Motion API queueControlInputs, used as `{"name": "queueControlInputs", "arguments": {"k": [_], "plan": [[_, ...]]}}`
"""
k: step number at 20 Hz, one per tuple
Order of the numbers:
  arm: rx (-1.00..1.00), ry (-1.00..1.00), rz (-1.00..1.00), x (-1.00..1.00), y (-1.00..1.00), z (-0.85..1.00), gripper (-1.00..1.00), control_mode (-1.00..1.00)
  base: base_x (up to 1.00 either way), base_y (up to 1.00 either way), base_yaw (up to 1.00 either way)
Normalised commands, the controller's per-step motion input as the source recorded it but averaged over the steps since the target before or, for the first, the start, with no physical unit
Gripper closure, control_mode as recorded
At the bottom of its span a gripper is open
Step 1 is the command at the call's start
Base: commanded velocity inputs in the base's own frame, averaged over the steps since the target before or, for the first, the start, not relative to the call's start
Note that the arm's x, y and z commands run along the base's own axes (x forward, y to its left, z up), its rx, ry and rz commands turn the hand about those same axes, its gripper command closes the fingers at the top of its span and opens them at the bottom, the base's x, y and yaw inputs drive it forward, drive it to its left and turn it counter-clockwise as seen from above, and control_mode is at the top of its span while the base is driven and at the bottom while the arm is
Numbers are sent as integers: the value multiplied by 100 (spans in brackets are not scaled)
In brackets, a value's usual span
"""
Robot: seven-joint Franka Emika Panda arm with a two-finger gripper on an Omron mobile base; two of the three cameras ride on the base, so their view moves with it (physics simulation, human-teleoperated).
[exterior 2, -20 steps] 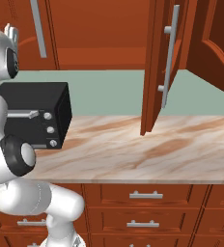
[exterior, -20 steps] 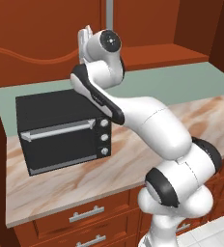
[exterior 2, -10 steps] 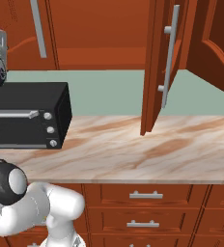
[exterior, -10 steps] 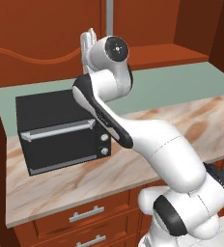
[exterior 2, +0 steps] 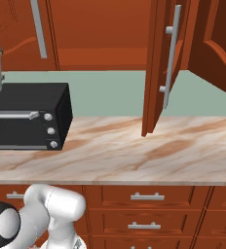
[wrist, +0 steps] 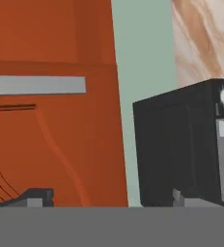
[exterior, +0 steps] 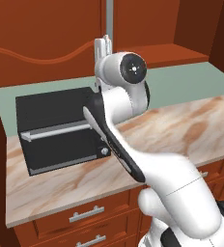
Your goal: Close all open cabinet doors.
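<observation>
The hand (wrist: 109, 197) is pointing at a cabinet door (wrist: 51, 101) with a grey handle (wrist: 36, 85), its fingers sitting spread apart, gripping nothing. A black oven (exterior: 58, 128) is standing on the marble tabletop (exterior 2: 134, 151). Two more doors (exterior 2: 156, 63) are hanging open, well off to the arm's right.

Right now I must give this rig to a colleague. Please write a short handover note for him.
Gripper: raised near the left cabinet door, above the black oven; fingertips apart, holding nothing.
Right cabinet door: wide open, swung out over the marble counter, its grey handle facing right.
Done: no open door shut yet, as far as I can see.
Left: reach the open right door and push it shut.
</observation>
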Motion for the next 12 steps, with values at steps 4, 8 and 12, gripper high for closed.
{"name": "queueControlInputs", "arguments": {"k": [4,8,12], "plan": [[0,-4,-8,-49,-46,0,-100,-100,0,0,0],[1,0,-9,-49,-48,2,-100,-100,0,0,0],[6,0,-14,-47,-49,9,-100,-100,0,0,0]]}}
